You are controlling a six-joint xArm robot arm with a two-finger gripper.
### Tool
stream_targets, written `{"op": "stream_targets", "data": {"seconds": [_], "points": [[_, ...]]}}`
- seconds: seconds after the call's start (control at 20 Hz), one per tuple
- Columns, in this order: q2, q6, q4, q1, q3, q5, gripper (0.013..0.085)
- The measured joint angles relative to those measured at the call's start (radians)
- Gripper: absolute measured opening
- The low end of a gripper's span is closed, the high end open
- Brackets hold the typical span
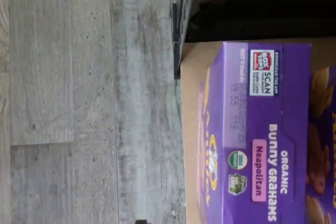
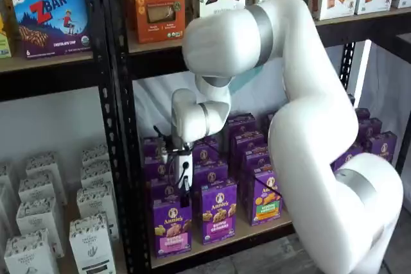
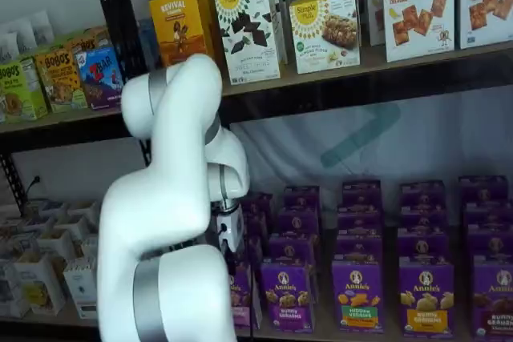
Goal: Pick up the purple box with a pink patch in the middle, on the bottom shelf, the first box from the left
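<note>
Even, soft indoor light in both shelf views, with no hard shadows; the white arm (image 2: 321,126) shows mild glare. The wrist view is dimmer, the purple box (image 1: 262,140) sharp, most of its print readable.

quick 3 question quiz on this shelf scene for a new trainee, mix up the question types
1. True or false: the gripper hangs above the front purple box on the bottom shelf.
2. What word is on the pink patch in the wrist view?
3. The box next to it at the front, beside the pink-patch one, has a patch that is: A green, B purple, C orange.

Key: 1 true. 2 Neapolitan. 3 B, the purple-patch box.
</note>
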Motion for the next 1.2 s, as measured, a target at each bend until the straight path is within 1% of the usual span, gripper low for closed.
{"op": "stream_targets", "data": {"seconds": [0.15,0.4,0.5,0.7,0.95,1.1,1.2], "points": [[0.028,0.019,-0.018,0.003,-0.029,0.003,0.0850],[0.069,0.034,-0.030,0.008,-0.069,-0.005,0.0850],[0.090,0.053,-0.050,0.009,-0.091,0.000,0.0850],[0.124,0.078,-0.075,0.012,-0.130,0.016,0.0850],[0.160,0.122,-0.122,0.016,-0.162,0.023,0.0850],[0.175,0.140,-0.143,0.016,-0.171,0.021,0.0850],[0.184,0.145,-0.148,0.016,-0.177,0.023,0.0850]]}}
